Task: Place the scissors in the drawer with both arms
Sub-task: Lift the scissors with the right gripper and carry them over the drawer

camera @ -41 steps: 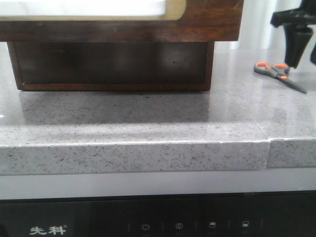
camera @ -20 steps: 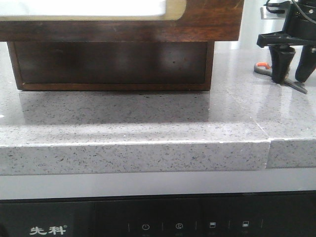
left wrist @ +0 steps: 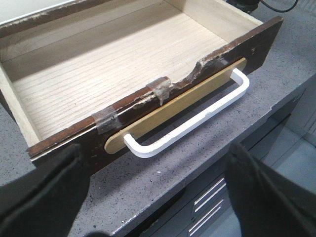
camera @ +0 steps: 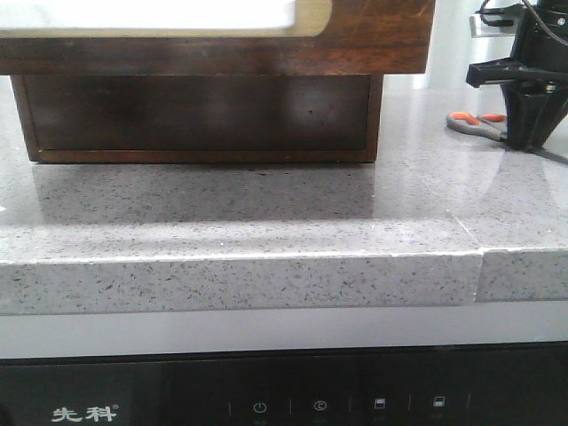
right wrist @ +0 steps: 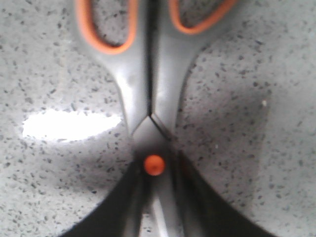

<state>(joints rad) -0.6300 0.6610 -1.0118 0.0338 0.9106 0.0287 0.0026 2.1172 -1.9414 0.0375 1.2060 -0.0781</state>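
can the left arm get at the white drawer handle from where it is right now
Probably yes. In the left wrist view the left gripper is open, its fingers spread either side of the white handle on the pulled-out drawer. Nothing shows between gripper and handle.

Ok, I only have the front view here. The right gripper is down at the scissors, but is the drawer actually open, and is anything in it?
Observer: Yes. The left wrist view shows the drawer pulled open, its pale wooden floor bare.
Operator: Where is the left gripper?
Observer: The left gripper is open and hangs in front of the white handle, not touching it.
Operator: And where on the scissors is the right one?
Observer: In the right wrist view the right gripper is shut on the scissors at the blades, just past the orange pivot screw. They lie on the counter.
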